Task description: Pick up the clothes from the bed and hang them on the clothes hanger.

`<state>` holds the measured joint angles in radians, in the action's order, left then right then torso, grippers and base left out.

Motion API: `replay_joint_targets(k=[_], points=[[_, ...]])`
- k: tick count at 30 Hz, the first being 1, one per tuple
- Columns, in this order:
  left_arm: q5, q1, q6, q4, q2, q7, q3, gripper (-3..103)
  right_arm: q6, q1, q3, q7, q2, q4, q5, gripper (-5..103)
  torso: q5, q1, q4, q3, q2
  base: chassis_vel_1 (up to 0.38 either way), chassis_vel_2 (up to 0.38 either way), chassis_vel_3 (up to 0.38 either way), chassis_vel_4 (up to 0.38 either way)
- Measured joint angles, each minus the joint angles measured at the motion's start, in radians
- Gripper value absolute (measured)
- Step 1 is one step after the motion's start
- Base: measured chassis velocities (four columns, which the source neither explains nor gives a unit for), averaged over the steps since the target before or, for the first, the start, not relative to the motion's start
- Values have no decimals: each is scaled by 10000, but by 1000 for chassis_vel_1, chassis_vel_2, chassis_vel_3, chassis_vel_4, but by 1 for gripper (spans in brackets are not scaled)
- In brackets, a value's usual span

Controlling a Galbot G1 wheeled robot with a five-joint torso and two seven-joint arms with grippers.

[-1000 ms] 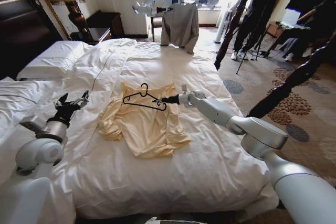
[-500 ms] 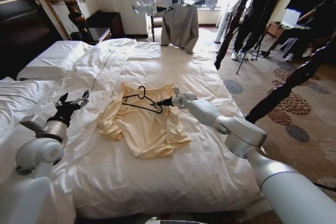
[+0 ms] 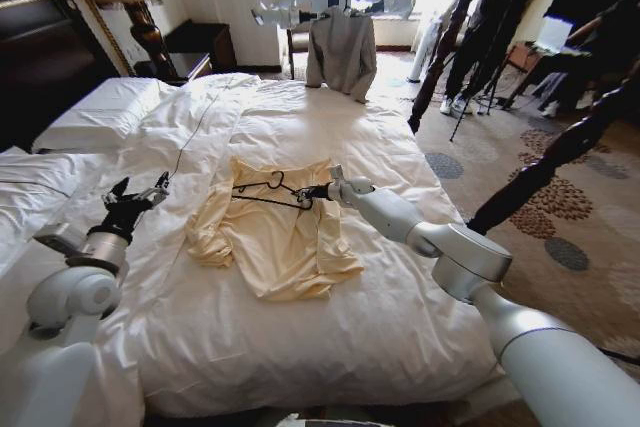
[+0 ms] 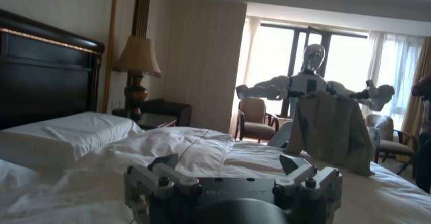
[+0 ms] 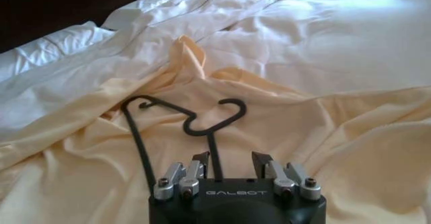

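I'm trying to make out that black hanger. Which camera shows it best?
The right wrist view: the hanger lies close up on the yellow shirt, its hook clear, one rod between the right gripper's jaws. The head view shows it small and thin. The left wrist view looks across the bed elsewhere.

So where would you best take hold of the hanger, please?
By the thin wire below its hook, coming from the robot's right. The hanger lies flat on the shirt, and that wire runs between the right gripper's open fingers.
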<state>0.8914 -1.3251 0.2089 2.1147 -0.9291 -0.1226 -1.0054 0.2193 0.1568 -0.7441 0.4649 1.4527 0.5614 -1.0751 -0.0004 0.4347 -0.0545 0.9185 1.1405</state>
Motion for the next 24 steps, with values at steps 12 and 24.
replay_joint_targets(k=[12, 24], points=[[6, -210, -43, 68, -25, 3, -166, 100, -1281, -285, 442, -3274, -502, 1438, 1171, 85, 0, 0, 6, 0, 0, 0, 0, 0, 0], [21, -154, -63, -5, 149, 121, 6, 100, 987, -1101, -423, -6743, -3588, 7938, 1208, 100, -3, -1, 2, -1, 2, 0, 0, 0, 0]])
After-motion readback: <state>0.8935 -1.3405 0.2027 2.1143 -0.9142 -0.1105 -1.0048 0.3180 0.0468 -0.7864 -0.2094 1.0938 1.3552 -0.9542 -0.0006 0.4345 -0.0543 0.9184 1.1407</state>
